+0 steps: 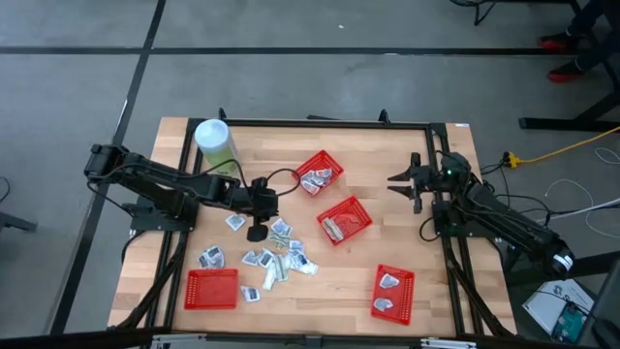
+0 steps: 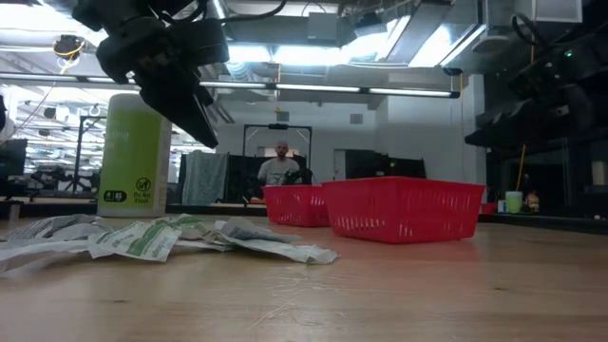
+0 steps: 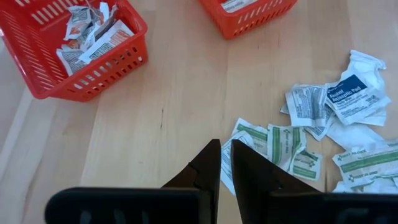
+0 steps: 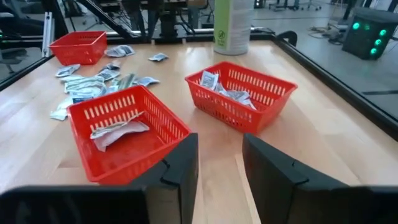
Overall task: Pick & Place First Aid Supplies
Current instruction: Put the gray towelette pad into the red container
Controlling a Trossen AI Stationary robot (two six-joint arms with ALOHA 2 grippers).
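Here the left gripper, fingers nearly pressed together and empty, hangs over the scattered first aid supplies; red baskets lie right, canister far-left. The right gripper waits spread.

- a grey concrete floor is lying all around the table, with dark lines running across it.
- a yellow cable is trailing over the floor beside the table's right edge.
- long bright ceiling light strips are glowing above an open workshop room.
- a person in a light top is sitting far behind the table.
- a grey cloth draped over a stand is hanging near that person.
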